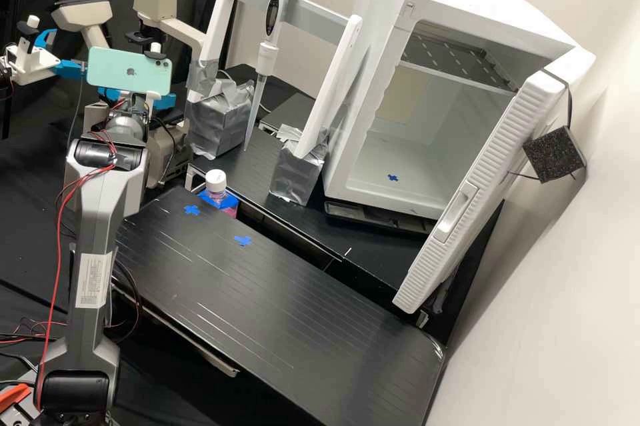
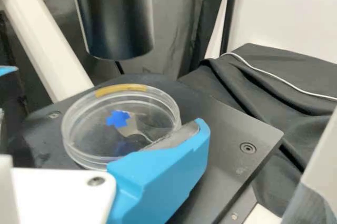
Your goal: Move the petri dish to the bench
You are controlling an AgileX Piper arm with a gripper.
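The petri dish (image 2: 120, 128) lies flat on the dark stage (image 2: 231, 121); the tool (image 1: 137, 98) does not grip it. Probably light, stiff and slippery, it wants us pinching its sides gently.

petri dish (image 2: 97, 135): clear glossy plastic | bench (image 1: 267, 299): smooth, scuffed | drape (image 2: 250, 90): matt cloth

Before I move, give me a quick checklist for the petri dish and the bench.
1. Dish flat on the stage: ok.
2. Firm hold on the dish: not ok, the tool is open.
3. Straight lift past the black barrel: cannot tell, the gap is unclear.
4. Dish on the bench: not ok, it sits on the stage.
5. Blue crosses on the bench in sight: ok.
6. Bottle upright and capped: ok.
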